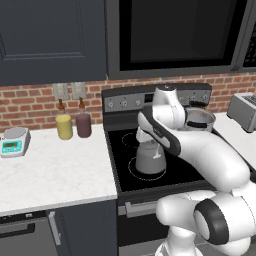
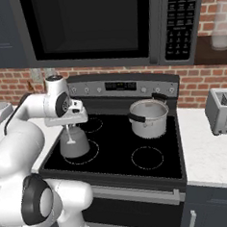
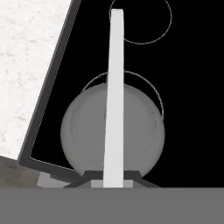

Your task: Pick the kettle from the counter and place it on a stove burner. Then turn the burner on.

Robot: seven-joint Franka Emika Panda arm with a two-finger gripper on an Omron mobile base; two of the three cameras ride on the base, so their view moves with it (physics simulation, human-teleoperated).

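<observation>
Hand view gives us the kettle (image 3: 113, 131) handle running straight up the frame (upright over the burner (image 3: 151, 85)), gripper (image 3: 112, 177) pinching it; right base view adds a pot (image 2: 148, 118).

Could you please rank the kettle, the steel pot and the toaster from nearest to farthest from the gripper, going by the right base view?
1. The kettle, hanging by its handle from the shut gripper over the front left burner.
2. The steel pot, on the back right of the cooktop.
3. The toaster, on the counter at far right.
</observation>
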